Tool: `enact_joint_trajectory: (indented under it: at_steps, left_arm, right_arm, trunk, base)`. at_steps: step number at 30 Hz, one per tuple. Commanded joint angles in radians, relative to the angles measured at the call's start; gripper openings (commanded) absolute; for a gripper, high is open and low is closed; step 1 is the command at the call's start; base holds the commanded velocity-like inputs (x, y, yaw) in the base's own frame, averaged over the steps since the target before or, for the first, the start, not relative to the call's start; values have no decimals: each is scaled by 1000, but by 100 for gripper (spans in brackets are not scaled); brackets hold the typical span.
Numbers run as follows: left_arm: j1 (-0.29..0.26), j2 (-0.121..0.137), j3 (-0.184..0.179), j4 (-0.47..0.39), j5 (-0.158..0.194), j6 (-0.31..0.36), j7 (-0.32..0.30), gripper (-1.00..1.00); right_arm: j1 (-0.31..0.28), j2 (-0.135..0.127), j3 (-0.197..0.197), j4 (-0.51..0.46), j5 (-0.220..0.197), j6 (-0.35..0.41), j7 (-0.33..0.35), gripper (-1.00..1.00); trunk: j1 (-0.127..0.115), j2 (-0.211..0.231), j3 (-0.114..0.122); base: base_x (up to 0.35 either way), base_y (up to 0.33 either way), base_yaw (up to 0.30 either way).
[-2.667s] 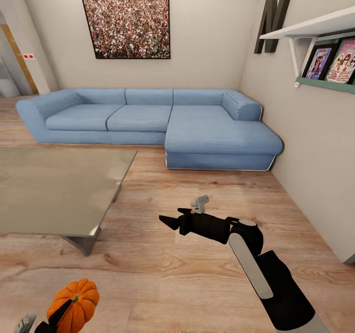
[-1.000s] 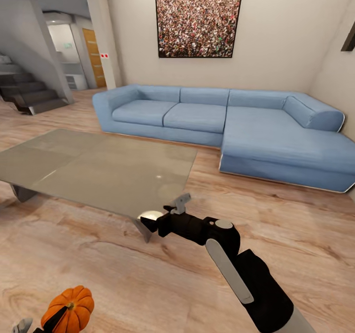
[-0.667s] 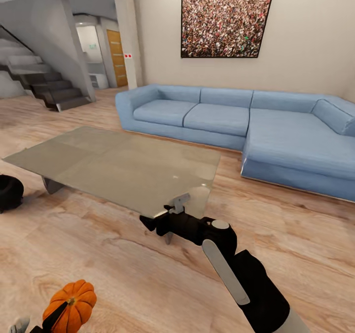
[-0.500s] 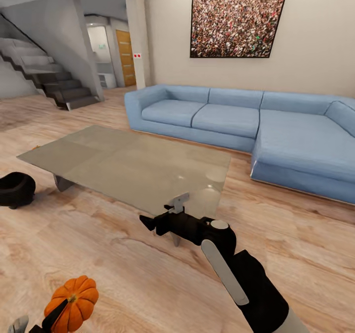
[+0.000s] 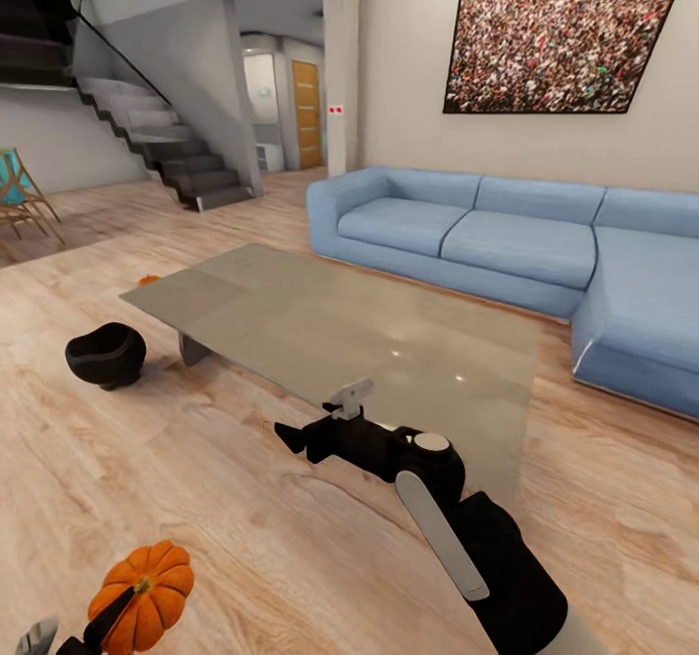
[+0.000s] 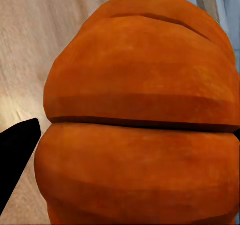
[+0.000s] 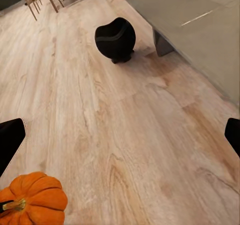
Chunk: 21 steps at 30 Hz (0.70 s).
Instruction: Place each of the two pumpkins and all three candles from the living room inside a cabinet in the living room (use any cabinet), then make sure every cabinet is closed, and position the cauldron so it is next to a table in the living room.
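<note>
The left gripper (image 5: pixel 97 626) grips a bright-orange ribbed pumpkin (image 5: pixel 141 597), whose bulk sits right against its fingers (image 6: pixel 15 155). The right gripper (image 5: pixel 291 437) hangs empty over the wood floor (image 5: pixel 243 500), its fingertips (image 7: pixel 10 140) spread wide apart. Ahead of it and off to its left sits the black cauldron (image 5: pixel 105 354), just beside the glass-topped table (image 5: pixel 330 330). Beyond the table's far corner a second small orange pumpkin (image 5: pixel 148 279) peeks out.
</note>
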Motion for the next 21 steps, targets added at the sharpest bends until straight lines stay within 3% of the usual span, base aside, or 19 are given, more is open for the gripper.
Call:
enact_joint_trajectory:
  at_steps: [1, 7, 13, 16, 21]
  left_arm:
    - [-6, 13, -6, 0, -1, 6, -1, -100]
    - [-55, 87, -40, 6, -14, 42, 4, -100]
    - [-89, 96, -59, 119, -21, 20, 5, -100]
    - [-94, 97, -125, 141, -54, 8, 8, -100]
    - [-96, 99, -145, 149, -46, 9, 4, -100]
  right_arm:
    - [0, 0, 0, 0, 0, 0, 0, 100]
    - [-1, -7, -7, 0, 0, 0, 2, 100]
    - [-2, -9, -8, 0, 0, 0, 3, 100]
    - [-1, -7, -7, 0, 0, 0, 3, 100]
    - [0, -8, -7, 0, 0, 0, 2, 100]
  trunk:
    - [0, 0, 0]
    - [0, 0, 0]
    - [0, 0, 0]
    - [0, 0, 0]
    - [0, 0, 0]
  base:
    - [228, 245, 292]
    - [268, 202, 292]
    - [295, 174, 292]
    - [235, 237, 292]
    - [181, 283, 292]
